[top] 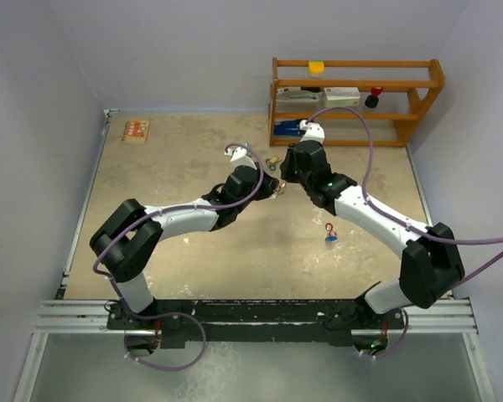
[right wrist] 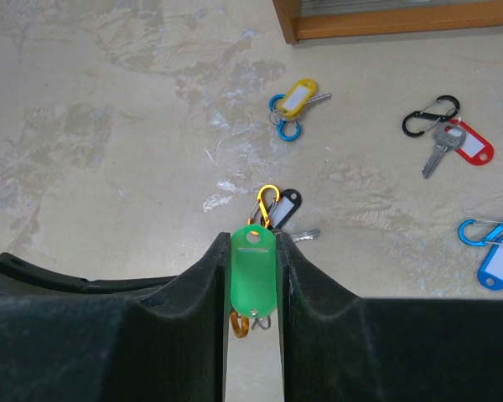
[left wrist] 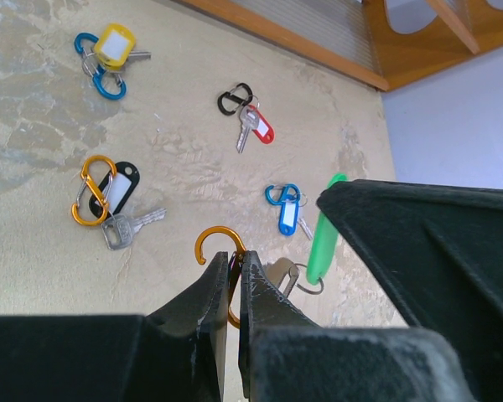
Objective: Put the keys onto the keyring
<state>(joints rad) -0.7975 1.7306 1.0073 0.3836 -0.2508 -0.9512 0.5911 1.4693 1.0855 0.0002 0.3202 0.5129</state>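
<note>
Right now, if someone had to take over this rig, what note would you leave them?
The left gripper is shut on the orange clip.
The right gripper is shut on the green tag; the green tag's key hangs beside that clip.
Seemingly done: the yellow tag, red tag, black tag and blue tag lie on the table, each with its key and a clip.
Left: hook the green tag's key onto the orange clip. Whether it is already hooked cannot be told.
</note>
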